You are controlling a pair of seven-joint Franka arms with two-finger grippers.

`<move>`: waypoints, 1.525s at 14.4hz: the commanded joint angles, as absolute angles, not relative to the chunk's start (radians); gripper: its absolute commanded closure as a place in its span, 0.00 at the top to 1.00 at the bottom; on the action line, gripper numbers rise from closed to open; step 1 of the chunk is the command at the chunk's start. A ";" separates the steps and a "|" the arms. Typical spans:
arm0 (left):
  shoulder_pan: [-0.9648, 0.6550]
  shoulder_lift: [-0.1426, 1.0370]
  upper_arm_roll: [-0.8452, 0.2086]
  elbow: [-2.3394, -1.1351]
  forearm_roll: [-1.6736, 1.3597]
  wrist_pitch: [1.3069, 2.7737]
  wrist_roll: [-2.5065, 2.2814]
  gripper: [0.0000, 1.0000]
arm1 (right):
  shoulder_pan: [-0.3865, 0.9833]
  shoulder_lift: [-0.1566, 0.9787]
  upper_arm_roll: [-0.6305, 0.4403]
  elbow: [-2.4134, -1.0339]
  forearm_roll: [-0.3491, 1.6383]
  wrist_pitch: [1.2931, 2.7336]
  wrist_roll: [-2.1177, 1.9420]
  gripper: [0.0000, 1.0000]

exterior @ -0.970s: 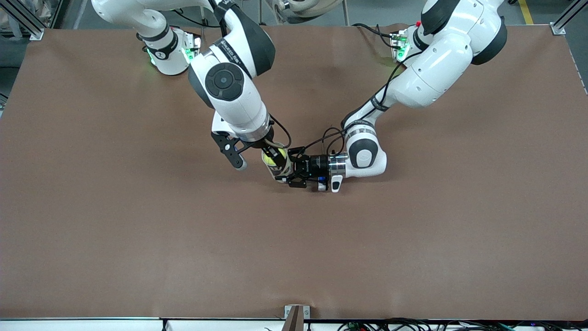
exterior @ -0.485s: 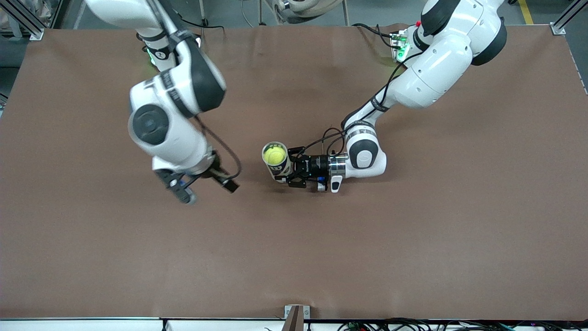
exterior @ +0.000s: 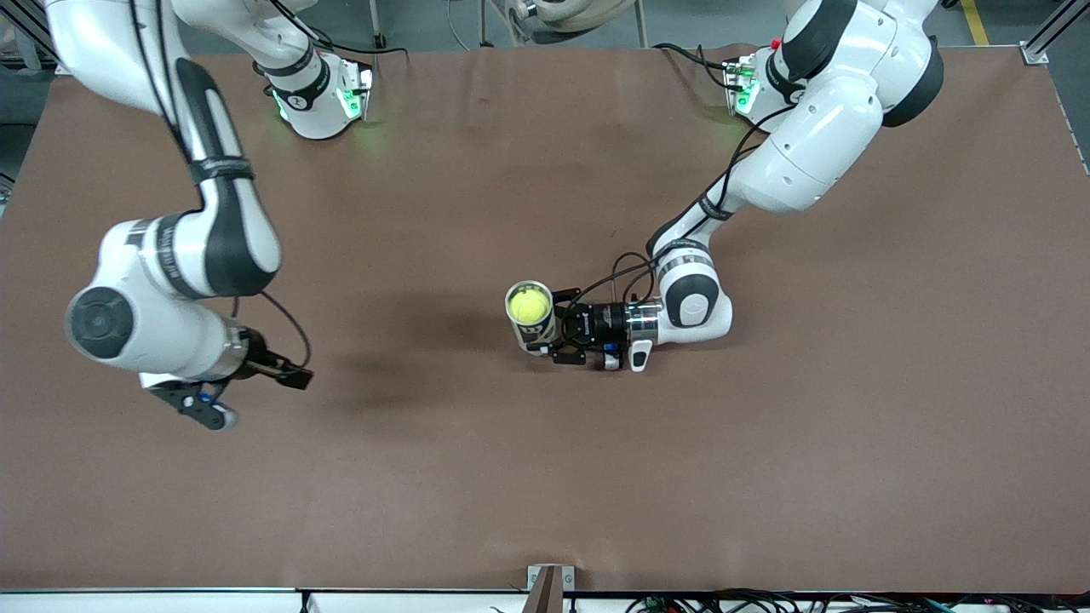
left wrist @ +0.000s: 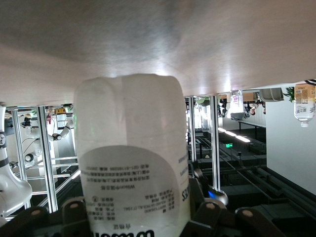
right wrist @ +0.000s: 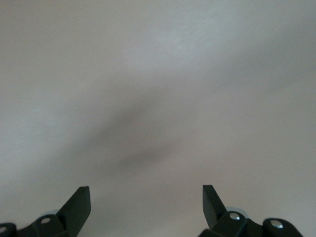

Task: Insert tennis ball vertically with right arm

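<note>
One yellow tennis ball (exterior: 529,302) sits in the clear plastic tube (exterior: 532,317) my left gripper (exterior: 558,339) clamps; my right gripper (exterior: 255,387), spread empty over the brown surface (exterior: 545,477), is moving away. A slackened clamp could tip it.

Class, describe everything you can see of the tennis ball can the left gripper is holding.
The tennis ball can is a clear plastic tube with a white printed label, standing upright with its open mouth facing up. A yellow-green tennis ball sits inside at the mouth. The left gripper clamps its side, near the table's middle. Whether its base touches the table cannot be told.
</note>
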State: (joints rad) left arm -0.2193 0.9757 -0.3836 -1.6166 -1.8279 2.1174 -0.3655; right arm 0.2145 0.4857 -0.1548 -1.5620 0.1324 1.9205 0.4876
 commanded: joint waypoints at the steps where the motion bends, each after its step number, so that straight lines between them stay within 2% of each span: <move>1: -0.219 0.992 -0.376 -1.589 -1.833 2.092 -0.351 0.70 | 0.144 0.468 -0.133 -1.607 0.114 1.950 0.370 1.00; 10: -0.219 1.017 -0.374 -1.571 -1.829 2.092 -0.350 0.73 | 0.118 0.468 -0.133 -1.631 0.110 1.976 0.325 1.00; 17: -0.221 1.016 -0.374 -1.571 -1.830 2.094 -0.350 1.00 | 0.094 0.463 -0.133 -1.626 0.110 1.971 0.254 1.00; 22: -0.218 1.000 -0.374 -1.569 -1.829 2.094 -0.351 1.00 | 0.048 0.450 -0.137 -1.620 0.110 1.962 0.117 1.00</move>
